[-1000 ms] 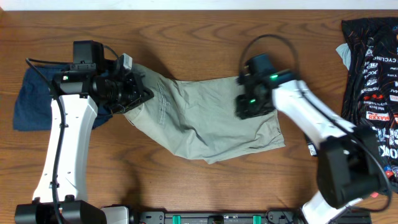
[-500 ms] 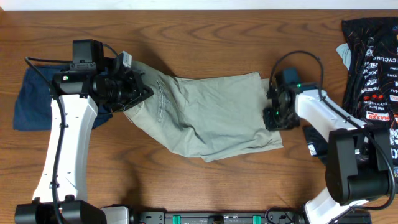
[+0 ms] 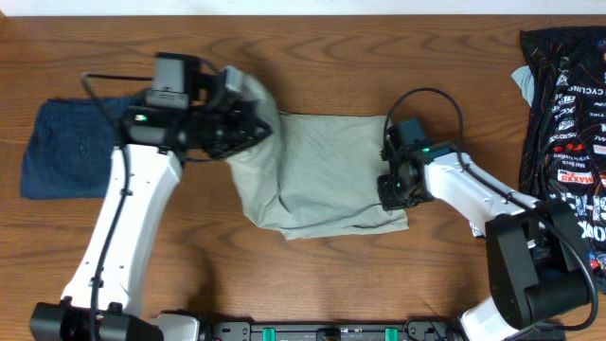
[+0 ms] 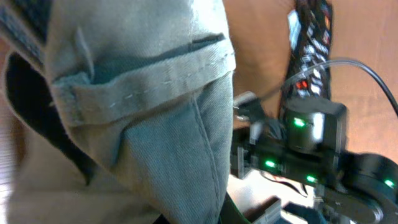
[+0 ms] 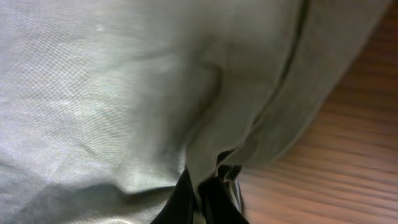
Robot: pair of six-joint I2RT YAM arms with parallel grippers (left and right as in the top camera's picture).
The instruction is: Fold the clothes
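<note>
Holding the shorts (image 3: 327, 175) at both ends, the arms had the fold only begun. The left tool (image 3: 256, 128) was clenched on one end, raised off the desk (image 3: 331, 57) with cloth bunched and draped beneath it. The right tool (image 3: 388, 185) pinched the hem at the opposite edge. Between the tools the shorts lay spread but wrinkled. By my reading, the raised end was not yet laid over toward the right tool, and no finished fold showed.

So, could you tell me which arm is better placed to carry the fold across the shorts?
Left, probably: the left hand has the shorts' left end bunched and lifted, while the right hand just grips the right edge.
</note>
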